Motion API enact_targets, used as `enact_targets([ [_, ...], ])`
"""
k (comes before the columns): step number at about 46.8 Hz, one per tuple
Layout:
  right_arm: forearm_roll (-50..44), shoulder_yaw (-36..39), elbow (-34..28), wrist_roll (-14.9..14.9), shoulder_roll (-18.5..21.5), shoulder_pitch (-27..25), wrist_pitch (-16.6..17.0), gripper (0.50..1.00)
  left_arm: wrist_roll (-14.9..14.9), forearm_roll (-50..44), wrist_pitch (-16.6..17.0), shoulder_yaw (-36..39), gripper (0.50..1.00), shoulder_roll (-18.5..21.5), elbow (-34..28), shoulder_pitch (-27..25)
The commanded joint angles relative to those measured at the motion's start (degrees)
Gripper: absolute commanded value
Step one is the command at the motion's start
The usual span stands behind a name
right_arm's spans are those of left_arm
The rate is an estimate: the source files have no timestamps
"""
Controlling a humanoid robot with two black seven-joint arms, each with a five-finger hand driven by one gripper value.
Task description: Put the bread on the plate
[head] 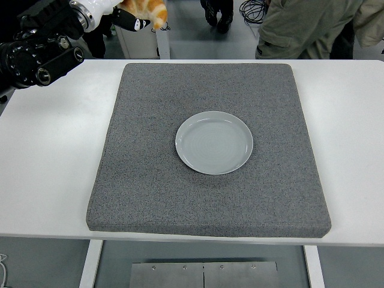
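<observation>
A golden-brown piece of bread (149, 10) is held high at the top left of the head view, partly cut off by the picture's top edge. My left hand (127, 14) is shut on it, its white wrist and black arm coming in from the left. The hand is well above and behind the far left corner of the grey mat (150, 180). A pale grey round plate (214, 143) sits bare in the middle of the mat, far to the right of and nearer than the hand. The right arm does not show.
The mat covers most of the white table (48, 156). A person in olive trousers stands beyond the table's far edge, right of centre. Feet, cables and a white post show on the floor beyond.
</observation>
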Motion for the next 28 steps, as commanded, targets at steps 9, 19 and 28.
enact_targets([
  [9, 0.0, 0.0, 0.0, 0.0, 0.0, -0.1, 0.0, 1.0, 0.0, -0.2, 0.1, 0.0, 0.5, -3.8, 0.0, -0.8],
  [19, 0.0, 0.0, 0.0, 0.0, 0.0, 0.0, 0.0, 1.0, -0.3, 0.0, 0.1, 0.1, 0.5, -9.7, -0.1, -1.6],
  [28, 0.0, 0.0, 0.0, 0.0, 0.0, 0.0, 0.0, 1.0, -0.2, 0.0, 0.1, 0.1, 0.5, -14.3, -0.1, -3.0],
])
